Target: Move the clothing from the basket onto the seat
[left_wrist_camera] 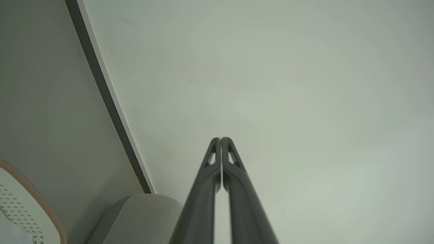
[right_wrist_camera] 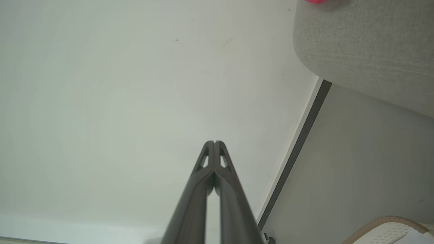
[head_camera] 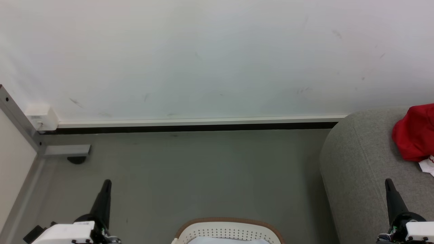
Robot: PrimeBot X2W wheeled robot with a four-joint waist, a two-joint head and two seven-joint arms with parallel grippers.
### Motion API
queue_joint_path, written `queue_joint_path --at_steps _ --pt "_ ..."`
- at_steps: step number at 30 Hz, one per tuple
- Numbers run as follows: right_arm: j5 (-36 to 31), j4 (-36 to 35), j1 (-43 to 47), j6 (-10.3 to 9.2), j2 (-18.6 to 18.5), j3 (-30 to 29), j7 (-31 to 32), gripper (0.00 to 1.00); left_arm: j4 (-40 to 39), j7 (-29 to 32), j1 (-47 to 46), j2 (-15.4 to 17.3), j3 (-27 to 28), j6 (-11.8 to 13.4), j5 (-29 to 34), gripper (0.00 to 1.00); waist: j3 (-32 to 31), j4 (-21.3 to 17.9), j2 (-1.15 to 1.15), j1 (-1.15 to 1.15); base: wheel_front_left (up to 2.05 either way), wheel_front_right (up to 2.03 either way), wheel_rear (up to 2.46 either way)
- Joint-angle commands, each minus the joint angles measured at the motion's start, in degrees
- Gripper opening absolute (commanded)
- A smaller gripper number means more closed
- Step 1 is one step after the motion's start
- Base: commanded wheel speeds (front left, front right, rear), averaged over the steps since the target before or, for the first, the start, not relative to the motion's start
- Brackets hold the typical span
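Observation:
The red clothing [head_camera: 415, 132] lies bunched on the light grey seat [head_camera: 359, 169] at the right edge of the head view, with a bit of white trim below it. A sliver of red clothing [right_wrist_camera: 317, 1] tops the seat [right_wrist_camera: 366, 51] in the right wrist view. The white basket [head_camera: 227, 232] with its tan rim sits on the floor at the bottom centre, a pale cloth inside it. My left gripper [head_camera: 107, 183] is shut and empty at the lower left. My right gripper [head_camera: 387, 182] is shut and empty in front of the seat, below the clothing. Both fingertip pairs [left_wrist_camera: 220, 139] [right_wrist_camera: 214, 142] touch.
A white wall with a dark baseboard [head_camera: 196, 127] runs across the back. A metal frame post and a white box [head_camera: 40, 117] stand at the left. Grey floor lies between the basket and the wall. The basket rim [left_wrist_camera: 37, 200] [right_wrist_camera: 379, 222] edges both wrist views.

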Motion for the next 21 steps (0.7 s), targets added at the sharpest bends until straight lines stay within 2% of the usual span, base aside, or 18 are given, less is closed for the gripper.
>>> queue_joint_path --at_steps 1,8,21 --pt "1.35 -0.12 -0.75 -0.11 -0.33 -0.14 0.36 0.00 -0.28 0.46 -0.70 0.11 0.44 -0.34 -1.60 0.00 0.05 0.00 0.00 0.00 0.00 0.00 0.00" --pt "4.44 -0.06 -1.24 -0.12 -0.41 -0.11 1.04 0.00 -0.48 1.11 -0.99 0.05 0.88 -0.40 -4.18 0.00 0.28 -0.01 0.00 0.00 0.00 0.00 0.00" --pt "4.48 -0.06 -1.22 -0.12 -0.53 0.09 0.87 0.00 -0.46 1.17 -0.92 0.05 0.86 -0.40 -4.07 0.00 0.29 -0.01 0.00 0.00 0.00 0.00 0.00"
